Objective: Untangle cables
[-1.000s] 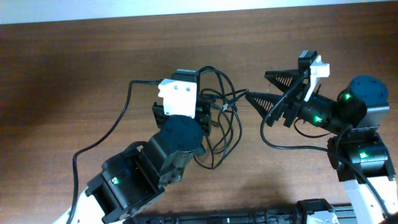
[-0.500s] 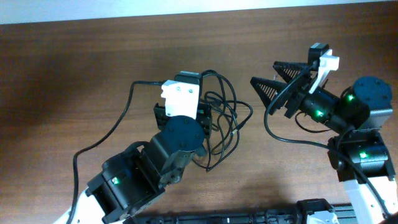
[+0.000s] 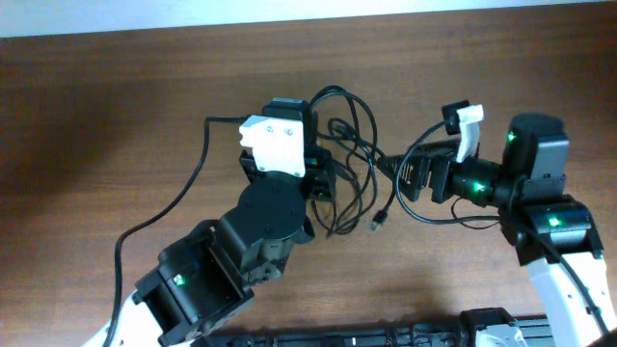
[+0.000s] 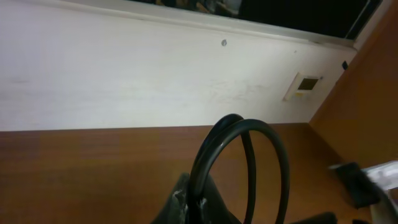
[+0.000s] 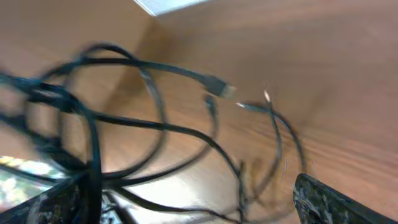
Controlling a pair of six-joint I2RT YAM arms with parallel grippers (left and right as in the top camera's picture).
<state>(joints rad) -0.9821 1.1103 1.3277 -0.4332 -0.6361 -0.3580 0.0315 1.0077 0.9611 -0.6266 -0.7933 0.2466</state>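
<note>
1. far left, the left wrist camera's own cord runs back along the left arm. it hangs slack and well apart from the knot, and is not one to drag.
2. the left gripper (image 4: 196, 208) is clamped tight on the cables (image 3: 352, 159). in its wrist view a doubled loop arches up from between the fingers.
3. the knot hangs from the left gripper between the two arms, just right of the left wrist, with several loops crossing one another. i judge these cords light, limp and a little springy. they would slip through a loose pinch and drag their neighbours along, so any pull should be slow.
4. a loose plug end (image 3: 379, 224) hangs below the knot, apart from both tools. the cord just behind it looks the best place to take hold, since an end can be threaded out.
5. the right gripper (image 5: 186, 202) is spread fully wide and holds nothing. blurred strands cross between its fingers; whether they touch, i cannot tell.
6. the left arm's bulk hides part of the knot from above.
</note>
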